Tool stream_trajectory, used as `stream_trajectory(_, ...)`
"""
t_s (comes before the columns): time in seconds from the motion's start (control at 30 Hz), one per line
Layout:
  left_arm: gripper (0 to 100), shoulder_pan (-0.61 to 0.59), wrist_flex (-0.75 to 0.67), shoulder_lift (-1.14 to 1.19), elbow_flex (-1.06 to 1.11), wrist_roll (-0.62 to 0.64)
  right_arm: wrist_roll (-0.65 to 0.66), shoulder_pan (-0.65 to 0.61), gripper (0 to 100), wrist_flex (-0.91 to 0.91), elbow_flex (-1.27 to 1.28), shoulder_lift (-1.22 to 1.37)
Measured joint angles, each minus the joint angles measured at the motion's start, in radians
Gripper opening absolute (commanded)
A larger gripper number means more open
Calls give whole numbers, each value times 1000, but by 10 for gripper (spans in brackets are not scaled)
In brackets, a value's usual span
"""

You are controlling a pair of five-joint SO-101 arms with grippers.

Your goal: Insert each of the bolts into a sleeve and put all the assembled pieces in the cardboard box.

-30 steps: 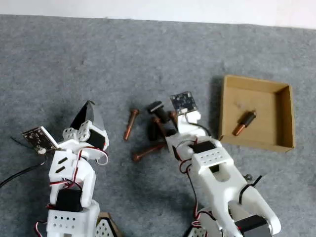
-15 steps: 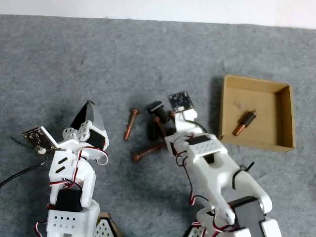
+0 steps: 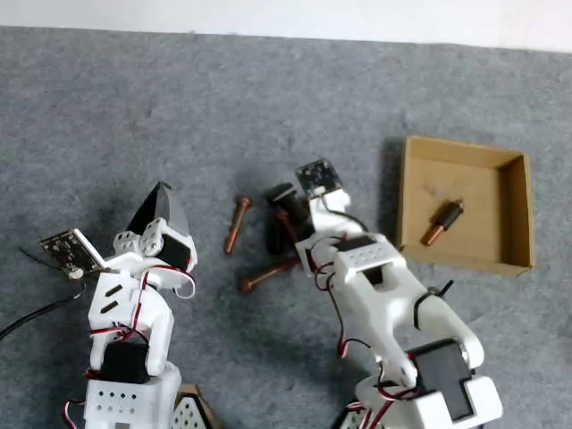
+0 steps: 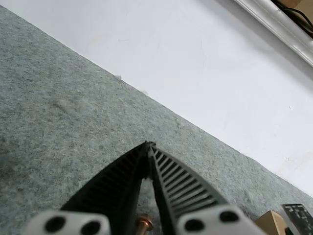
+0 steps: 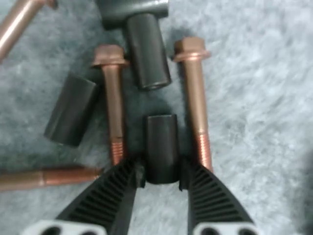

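**Grey carpet, sleeve straddled among scattered bolts**

On the grey carpet, the right gripper is seen part open around the near end of a black sleeve. The sleeve lies flat, with its long axis running straight away from the fingers. It is flanked by two copper bolts laid parallel to it, heads away from the gripper and threaded ends beside the fingertips. Three further sleeves are seen just beyond, one aslant. A third bolt is cut off at the frame edge, its head unseen.

In the high view this cluster is partly covered by the right arm. Another bolt lies apart, its head toward the far side. The left gripper is held well apart, its fingers pressed together with nothing between them. One assembled piece lies diagonally in the cardboard box.
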Motion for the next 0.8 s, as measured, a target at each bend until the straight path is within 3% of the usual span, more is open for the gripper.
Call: stream_trajectory(0.8,11,18,0,0,0,-40,9,0,108,-83,-38,44)
